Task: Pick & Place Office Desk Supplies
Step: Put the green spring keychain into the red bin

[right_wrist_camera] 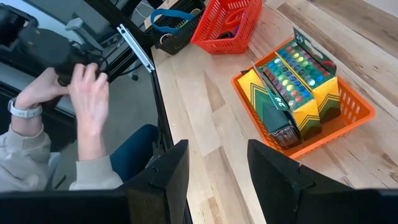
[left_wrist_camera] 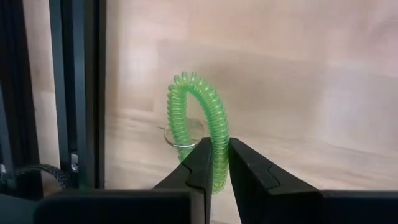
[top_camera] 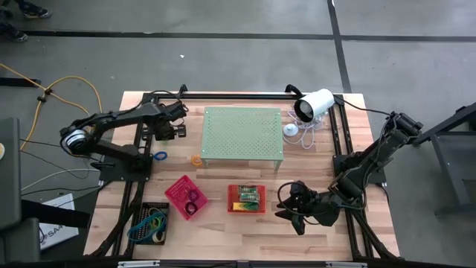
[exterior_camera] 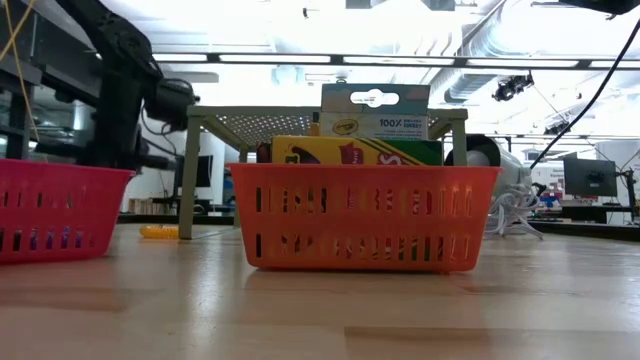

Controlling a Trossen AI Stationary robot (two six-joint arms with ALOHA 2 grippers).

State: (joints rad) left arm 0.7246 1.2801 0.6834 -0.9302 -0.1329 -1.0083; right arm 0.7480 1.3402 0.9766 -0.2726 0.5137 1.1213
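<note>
Dark fingers [left_wrist_camera: 214, 171] of the left tool [left_wrist_camera: 217, 177] pinch a green coil loop [left_wrist_camera: 198, 121] above the tabletop [left_wrist_camera: 298, 81], lifted clear for carrying. From above, that arm sits at the back left; the pink tray [top_camera: 185, 196] looks a likely home. Right tool [right_wrist_camera: 217, 180] hangs open, empty, near the orange tray [right_wrist_camera: 348, 121] of packs [right_wrist_camera: 292, 87].

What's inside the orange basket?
The orange basket holds crayon boxes, yellow and green, some open so the colored tips show. Whatever lies beneath them on the basket floor is covered and cannot be seen.
</note>
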